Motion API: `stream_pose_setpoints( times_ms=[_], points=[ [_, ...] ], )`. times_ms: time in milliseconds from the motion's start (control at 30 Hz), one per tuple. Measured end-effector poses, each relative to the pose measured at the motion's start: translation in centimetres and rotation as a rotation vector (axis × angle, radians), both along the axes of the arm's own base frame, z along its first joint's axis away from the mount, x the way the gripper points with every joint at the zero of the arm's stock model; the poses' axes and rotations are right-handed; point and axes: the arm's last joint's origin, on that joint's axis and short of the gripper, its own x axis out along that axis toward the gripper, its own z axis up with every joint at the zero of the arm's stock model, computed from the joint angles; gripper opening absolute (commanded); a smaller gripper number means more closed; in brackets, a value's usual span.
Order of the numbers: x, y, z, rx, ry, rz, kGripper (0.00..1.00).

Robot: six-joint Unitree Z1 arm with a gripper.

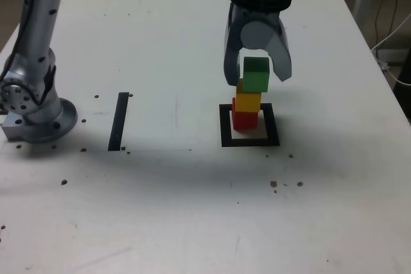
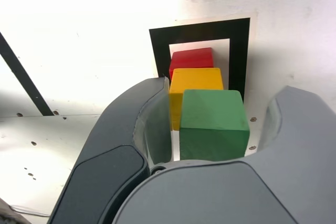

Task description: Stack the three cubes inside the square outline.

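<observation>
1. At the exterior view's far left, we see the arm's silver base (image 1: 35, 110) seated on the white table (image 1: 160, 210), its lower link rising out of the top of the picture.
2. Moving right, we find a single straight black tape strip (image 1: 119, 121) lying flat on the table, well apart from the stack.
3. Further right, we see the square outline (image 1: 250, 140), a thick black frame with a white centre; the red cube (image 1: 244, 119) sits inside it, toward the far side.
4. On the red cube we see the yellow cube (image 1: 248, 101), and on that the green cube (image 1: 256, 74), shifted a little toward the exterior view's right so the tower steps sideways.
5. Above, we see the gripper (image 1: 257, 75) straddling the green cube, its two dark fingers spread wide.
6. In the wrist view we see a gap on each side between the green cube (image 2: 214, 124) and the fingers (image 2: 149, 124), so nothing is held; the yellow cube (image 2: 195, 80) and red cube (image 2: 191, 59) show beyond it, inside the outline (image 2: 241, 51).
</observation>
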Motion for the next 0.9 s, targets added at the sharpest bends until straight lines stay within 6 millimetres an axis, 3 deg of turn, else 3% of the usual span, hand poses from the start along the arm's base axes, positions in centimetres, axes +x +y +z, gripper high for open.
stream_pose_setpoints(
  times_ms=[133, 467, 667, 900],
  points=[
    [-0.3, 0.1, 0.3, 0.014, -0.004, -0.002, 0.99],
    [-3.6, 0.2, 3.9, 0.073, -0.074, 0.008, 1.0],
    [-7.9, 0.4, 4.9, 0.08, -0.045, 0.03, 1.0],
    [-13.5, 0.4, 4.2, 0.097, -0.023, 0.068, 1.0]
  ],
)
